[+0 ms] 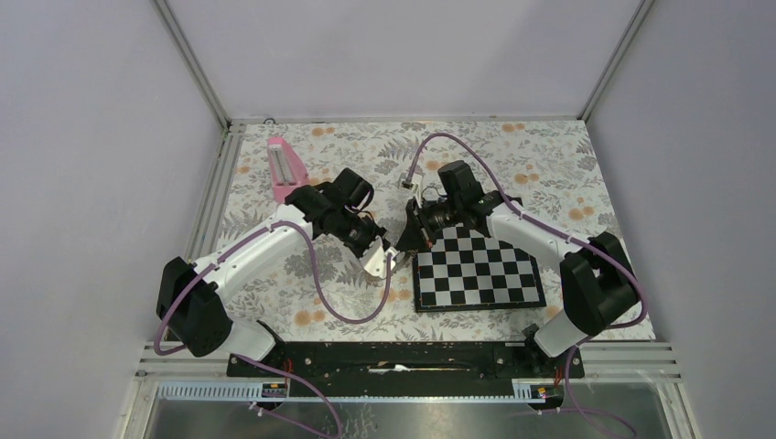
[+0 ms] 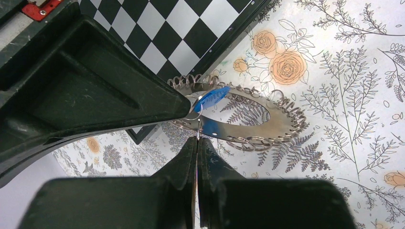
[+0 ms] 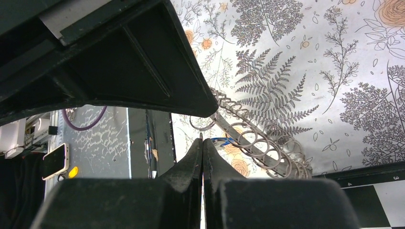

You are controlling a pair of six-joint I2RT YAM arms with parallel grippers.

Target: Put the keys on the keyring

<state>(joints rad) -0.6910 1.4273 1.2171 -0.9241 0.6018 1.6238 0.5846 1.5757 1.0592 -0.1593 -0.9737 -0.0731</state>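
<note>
Room: plain grey walls [image 1: 91, 137] on three sides, with slim metal posts in the corners.
Surface: a table covered by a white cloth printed with grey ferns and orange roses [image 1: 549, 155].
Landmark: a flat black-and-white chessboard [image 1: 476, 270] lies on the cloth at centre-right.
Far left of the chessboard: a long pink plastic object [image 1: 285, 169] lies well apart from it, toward the back wall.
Left gripper [image 1: 391, 262]: just off the chessboard's left edge; its black fingers are pressed together, tips at the ring's near rim. What they pinch I cannot tell.
Keyring: a large flat silver metal ring edged with small wire loops [image 2: 286, 121], just beside the middle of the chessboard's left edge, over the cloth, between the two grippers' tips.
Key: a small key with a bright blue plastic head [image 2: 213, 97] lies across the ring's band, at the end nearest both grippers. Whether it is threaded on I cannot tell.
Right gripper [image 1: 404, 243]: at the middle of the chessboard's left edge, fingers closed tight, tip touching the ring's rim by the blue head.
</note>
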